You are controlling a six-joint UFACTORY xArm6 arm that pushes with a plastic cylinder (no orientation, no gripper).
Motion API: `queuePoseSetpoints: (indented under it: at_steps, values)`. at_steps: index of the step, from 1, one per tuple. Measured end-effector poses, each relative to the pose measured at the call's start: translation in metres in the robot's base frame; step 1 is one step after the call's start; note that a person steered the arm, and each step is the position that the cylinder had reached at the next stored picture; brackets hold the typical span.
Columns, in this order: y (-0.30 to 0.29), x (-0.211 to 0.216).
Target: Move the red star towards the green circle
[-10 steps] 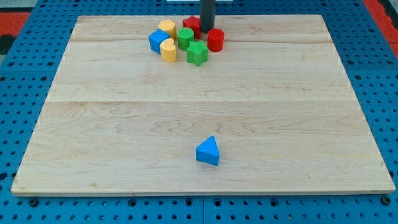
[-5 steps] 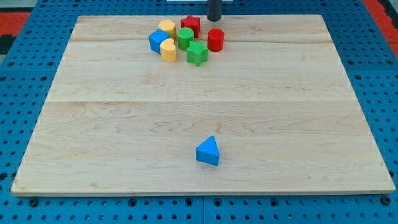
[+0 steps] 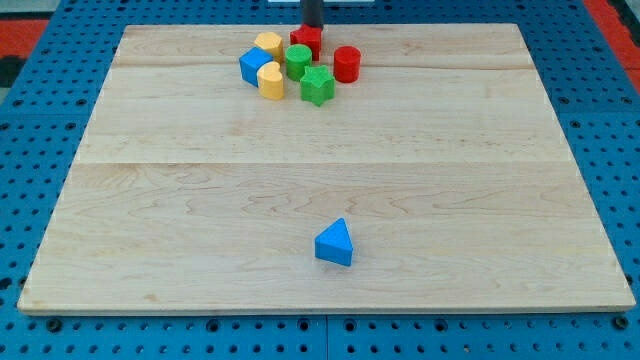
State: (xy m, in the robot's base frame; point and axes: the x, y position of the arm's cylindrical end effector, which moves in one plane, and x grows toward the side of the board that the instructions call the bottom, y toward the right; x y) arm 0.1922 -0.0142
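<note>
The red star (image 3: 307,41) sits at the view's top in a cluster, touching the green circle (image 3: 298,61) just below and left of it. My tip (image 3: 312,27) is at the board's top edge, right behind the red star. A green star (image 3: 318,86) lies below the green circle. A red cylinder (image 3: 347,64) stands to the right of the cluster.
A yellow hexagon-like block (image 3: 267,44), a blue block (image 3: 254,66) and a yellow block (image 3: 271,81) fill the cluster's left side. A blue triangle (image 3: 335,243) lies alone near the view's bottom. The wooden board (image 3: 450,180) rests on a blue pegboard.
My tip moved from between the red star and red cylinder up to the top edge, then left to behind the red star. The blocks have barely moved.
</note>
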Motion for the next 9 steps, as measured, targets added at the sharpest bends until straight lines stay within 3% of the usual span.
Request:
queuePoseSetpoints:
  at_steps: [3, 7, 9]
  values:
    - [-0.021, 0.012]
    - [0.120, 0.009]
    - [0.123, 0.009]
